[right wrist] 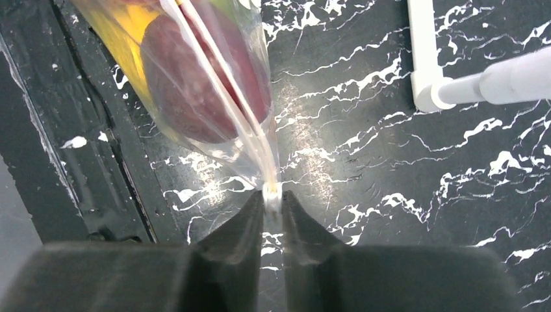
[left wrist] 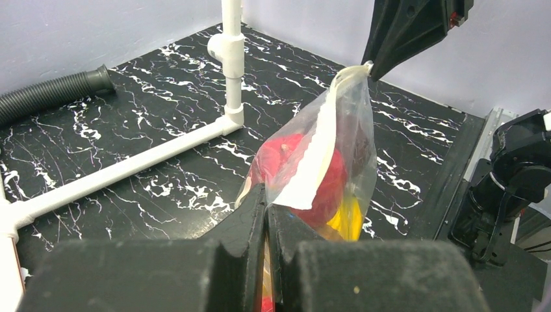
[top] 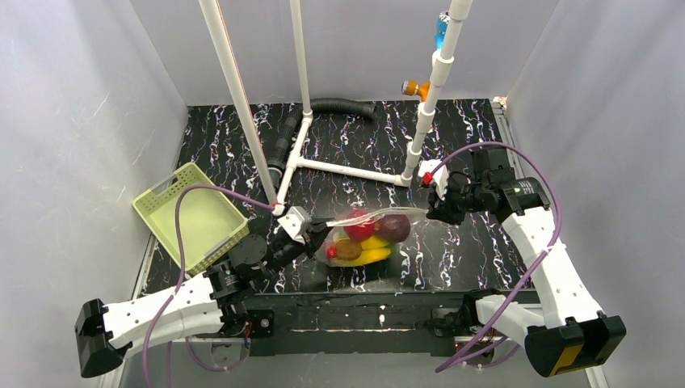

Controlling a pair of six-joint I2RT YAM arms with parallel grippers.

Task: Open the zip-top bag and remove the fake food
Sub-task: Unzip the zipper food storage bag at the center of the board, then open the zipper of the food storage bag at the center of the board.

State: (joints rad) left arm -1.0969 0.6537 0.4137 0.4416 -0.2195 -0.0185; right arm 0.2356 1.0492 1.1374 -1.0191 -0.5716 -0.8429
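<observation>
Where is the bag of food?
In the top view, the bag is in the middle, held between the left end effector and right end effector.

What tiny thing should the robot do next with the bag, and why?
Probably slide the right hand slowly along the zip strip toward the left hand. Each hand pinches one end of the zip-top bag, which is stretched between them. The strip looks shut, and the fake food is all inside.

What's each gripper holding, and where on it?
Both hold the zip-top bag: left gripper pinches one end of its zip edge, right gripper the opposite end.
</observation>
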